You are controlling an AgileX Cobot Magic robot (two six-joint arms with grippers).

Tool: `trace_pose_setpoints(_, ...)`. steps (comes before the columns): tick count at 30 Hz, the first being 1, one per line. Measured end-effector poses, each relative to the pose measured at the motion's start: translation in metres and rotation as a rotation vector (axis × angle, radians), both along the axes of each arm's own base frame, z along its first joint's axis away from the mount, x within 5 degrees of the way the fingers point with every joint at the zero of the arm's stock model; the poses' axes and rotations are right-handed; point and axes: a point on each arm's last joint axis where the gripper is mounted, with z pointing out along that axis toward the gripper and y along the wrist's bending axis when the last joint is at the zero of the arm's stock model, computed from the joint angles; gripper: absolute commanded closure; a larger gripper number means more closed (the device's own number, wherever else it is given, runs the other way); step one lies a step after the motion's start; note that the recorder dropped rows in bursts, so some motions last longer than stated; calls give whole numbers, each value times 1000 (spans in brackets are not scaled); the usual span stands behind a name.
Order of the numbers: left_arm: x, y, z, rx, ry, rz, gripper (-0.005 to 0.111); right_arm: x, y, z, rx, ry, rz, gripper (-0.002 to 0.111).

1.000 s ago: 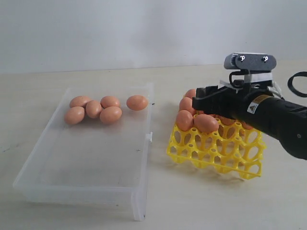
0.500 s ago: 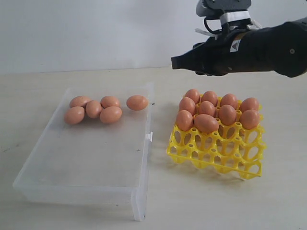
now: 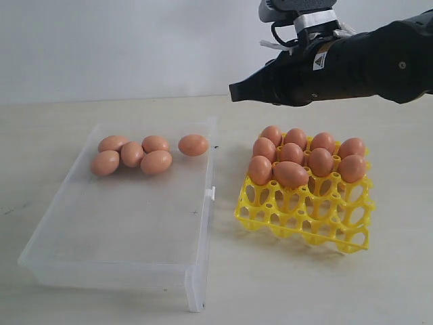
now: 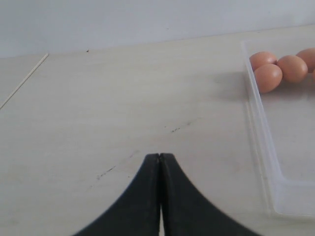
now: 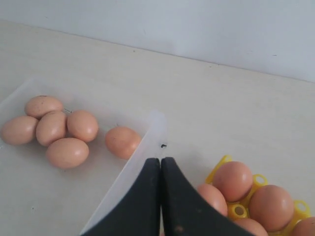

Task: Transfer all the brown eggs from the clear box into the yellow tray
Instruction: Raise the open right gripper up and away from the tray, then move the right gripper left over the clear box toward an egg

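Observation:
The clear box (image 3: pixel 115 261) lies on the left with several brown eggs (image 3: pixel 132 154) bunched at its far end and one egg (image 3: pixel 193 145) apart near the far right wall. The yellow tray (image 3: pixel 304 217) on the right carries several brown eggs (image 3: pixel 291 174) in its far rows. My right gripper (image 3: pixel 233 92) hangs shut and empty, high between box and tray. In the right wrist view its tips (image 5: pixel 160 160) sit over the box wall (image 5: pixel 147 135), near the lone egg (image 5: pixel 122 141). My left gripper (image 4: pixel 160 156) is shut and empty over bare table, left of the box (image 4: pixel 263 147).
A pale wall stands behind the beige table (image 3: pixel 270 291). The box's latch tab (image 3: pixel 210 194) juts toward the tray. The tray's near rows of cups (image 3: pixel 318 227) hold nothing. A faint seam line (image 4: pixel 24 81) crosses the table in the left wrist view.
My right arm has risen from the tray, leaving an egg there, and swung left toward the clear box. The eggs in the box have not moved.

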Motion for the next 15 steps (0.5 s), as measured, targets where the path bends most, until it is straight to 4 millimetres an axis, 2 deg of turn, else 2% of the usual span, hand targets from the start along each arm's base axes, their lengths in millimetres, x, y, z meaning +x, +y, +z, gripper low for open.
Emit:
trace_pose_setpoints(9,0,0,0,0,0,0,107,0,0,0,-6,3,2,108)
trace_pose_setpoints(12,0,0,0,0,0,0,107,-5,8,1,-92,21,77,101)
trace_pose_setpoints(15,0,0,0,0,0,0,107,-7,29,16,-173,51,183,90)
